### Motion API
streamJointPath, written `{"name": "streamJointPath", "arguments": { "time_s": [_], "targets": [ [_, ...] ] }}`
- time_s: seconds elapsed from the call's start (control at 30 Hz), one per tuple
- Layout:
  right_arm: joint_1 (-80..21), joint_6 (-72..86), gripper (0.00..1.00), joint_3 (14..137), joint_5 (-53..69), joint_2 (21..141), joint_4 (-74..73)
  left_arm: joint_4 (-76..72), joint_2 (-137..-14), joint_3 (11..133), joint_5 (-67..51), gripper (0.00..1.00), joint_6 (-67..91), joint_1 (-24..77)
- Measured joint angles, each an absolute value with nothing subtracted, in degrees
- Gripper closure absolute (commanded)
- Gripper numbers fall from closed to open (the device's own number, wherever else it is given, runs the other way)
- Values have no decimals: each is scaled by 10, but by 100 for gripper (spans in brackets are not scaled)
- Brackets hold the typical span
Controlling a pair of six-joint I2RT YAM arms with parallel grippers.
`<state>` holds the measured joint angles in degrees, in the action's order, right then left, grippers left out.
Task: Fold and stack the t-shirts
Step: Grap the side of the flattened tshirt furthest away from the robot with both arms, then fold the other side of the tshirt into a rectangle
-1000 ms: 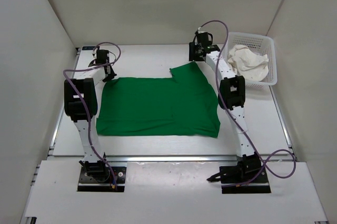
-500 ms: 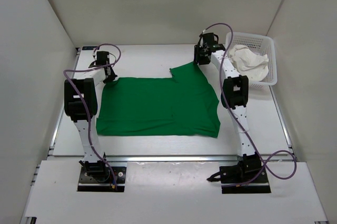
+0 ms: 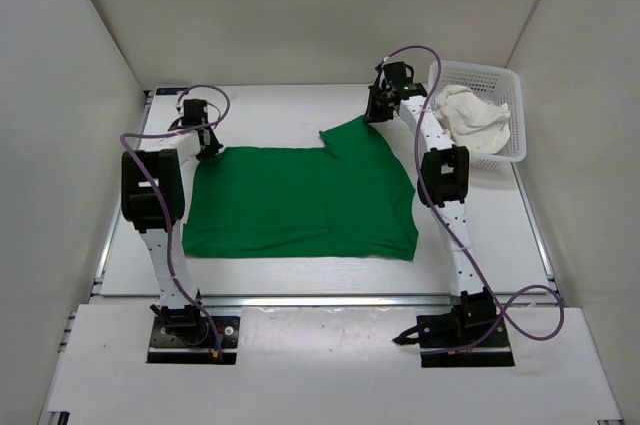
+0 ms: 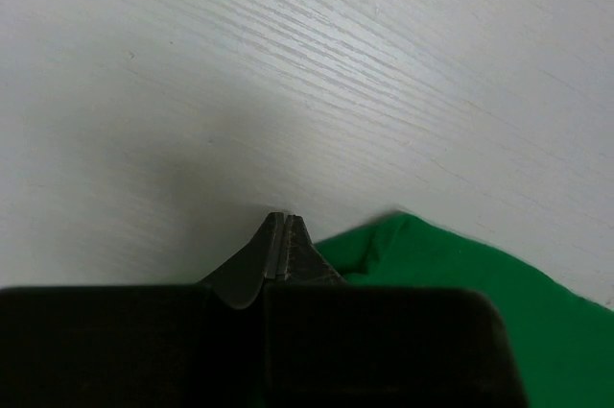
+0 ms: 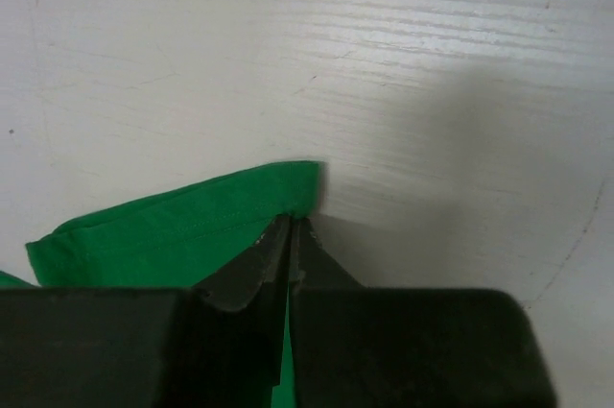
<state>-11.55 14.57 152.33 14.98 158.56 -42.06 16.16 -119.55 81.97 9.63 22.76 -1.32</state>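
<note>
A bright green t-shirt (image 3: 300, 200) lies spread flat on the white table. My left gripper (image 3: 209, 151) is shut at its far left corner. In the left wrist view the green cloth (image 4: 460, 274) puckers against the right finger of that gripper (image 4: 286, 219). My right gripper (image 3: 371, 117) is shut on the far right sleeve corner. In the right wrist view the hemmed green edge (image 5: 173, 230) runs into the tips of this gripper (image 5: 291, 226), and green shows between the fingers. An off-white t-shirt (image 3: 468, 117) lies crumpled in the basket.
A white plastic mesh basket (image 3: 512, 95) stands at the back right corner, just right of the right arm. White walls close in the table on the left, back and right. Purple cables loop off both arms.
The right gripper shifted slightly toward the front at the sleeve corner and went from open to shut on it. The left gripper and the rest of the shirt stayed put.
</note>
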Motion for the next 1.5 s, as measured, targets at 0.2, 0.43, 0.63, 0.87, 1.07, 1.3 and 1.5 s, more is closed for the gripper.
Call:
{"name": "streamJointPath", "arguments": {
  "time_s": [0.2, 0.43, 0.63, 0.87, 1.07, 1.3, 1.5],
  "targets": [
    [-117, 139, 100, 1545, 163, 1571, -462, 156, -1153, 782, 80, 100, 234, -14],
    [-127, 119, 100, 1459, 162, 1441, -548, 147, -1074, 740, 61, 100, 242, -20],
    [-165, 126, 100, 1022, 158, 1134, -414, 145, -1028, 697, 44, 100, 246, -23],
    [-175, 133, 100, 809, 142, 994, -329, 146, -997, 660, 23, 100, 251, -24],
    [-181, 150, 100, 662, 123, 904, -279, 153, -929, 603, 20, 100, 251, -41],
    [-156, 171, 100, 529, 122, 768, -240, 160, -887, 571, 22, 100, 249, -74],
    [-138, 180, 100, 475, 121, 707, -233, 164, -846, 551, 24, 100, 246, -71]
  ]
}}
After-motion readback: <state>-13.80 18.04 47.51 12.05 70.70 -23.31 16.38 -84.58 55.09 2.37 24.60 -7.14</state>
